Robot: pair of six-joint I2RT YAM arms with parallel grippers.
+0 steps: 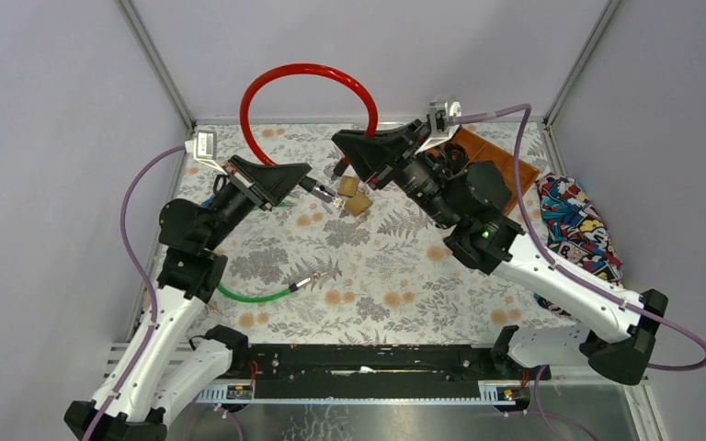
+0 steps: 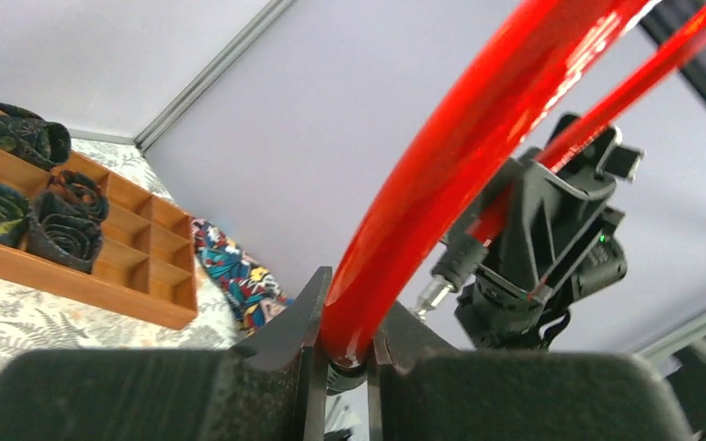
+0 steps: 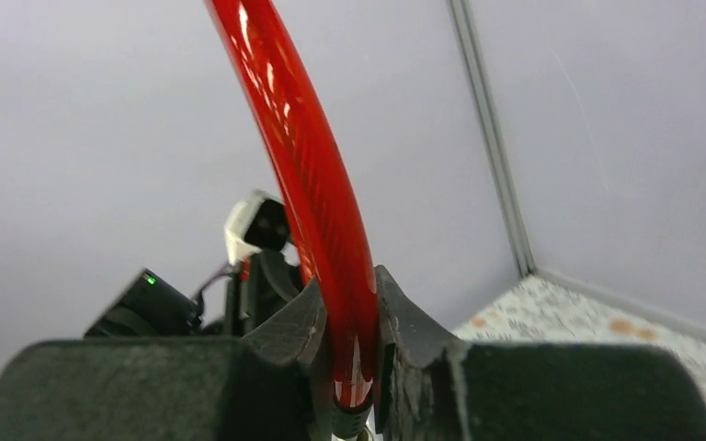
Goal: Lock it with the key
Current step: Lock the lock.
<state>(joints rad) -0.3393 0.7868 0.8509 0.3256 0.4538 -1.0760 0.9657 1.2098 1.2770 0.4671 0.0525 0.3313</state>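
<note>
Red cable: glossy, smooth plastic sheath with bright streak reflections. My left fingers and right fingers: matt black plastic, faintly grainy. Cable end tip: bare shiny metal. Tray: smooth matt wood. Rolls in it: patterned cloth. Table cover: matt, printed.

A wooden divided tray sits at two o'clock on the floral tablecloth and holds rolled ties. A bright patterned cloth lies at three o'clock, just beside the tray. A green cable curves at eight o'clock
</note>
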